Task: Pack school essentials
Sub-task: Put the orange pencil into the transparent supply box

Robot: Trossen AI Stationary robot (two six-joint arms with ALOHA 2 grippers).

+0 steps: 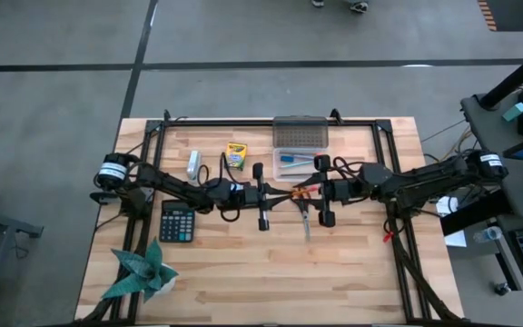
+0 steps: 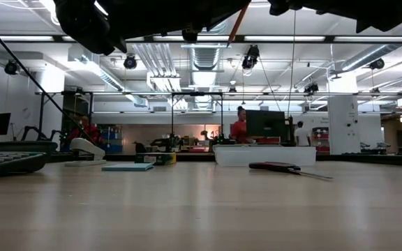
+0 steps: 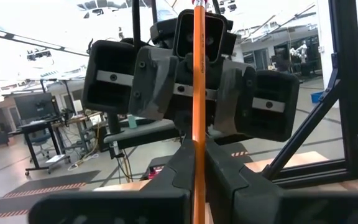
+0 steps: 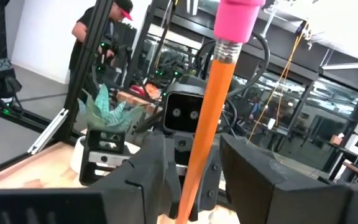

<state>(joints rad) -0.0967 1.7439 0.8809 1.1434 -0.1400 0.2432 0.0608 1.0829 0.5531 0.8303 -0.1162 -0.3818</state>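
Both arms meet above the table's middle. My left gripper (image 1: 263,194) (image 3: 197,168) is shut on an orange pencil (image 1: 294,192) (image 3: 198,93) with a pink eraser (image 4: 238,18). My right gripper (image 1: 321,191) (image 4: 194,158) is open, one finger on either side of the pencil with a gap to each. The red-handled scissors (image 1: 305,218) (image 2: 279,166) lie flat on the table below. The light-blue note pad (image 2: 128,166) and the crayon box (image 1: 235,154) lie toward the far side. A clear box (image 1: 298,150) holds blue items. My left gripper pinches the pencil's shaft (image 3: 198,146) between its two fingers, coming level from the table's left. The fingers lie along the pencil. It is lifted clear of the table and runs toward the right arm, eraser end far inside the right gripper's open fingers.
A black calculator (image 1: 177,221) and a green succulent plant (image 1: 143,271) sit on the table's near left. A white stapler (image 1: 193,163) lies beside the crayon box. A black frame (image 1: 398,236) runs along the table's edges. People stand in the room beyond (image 4: 101,31).
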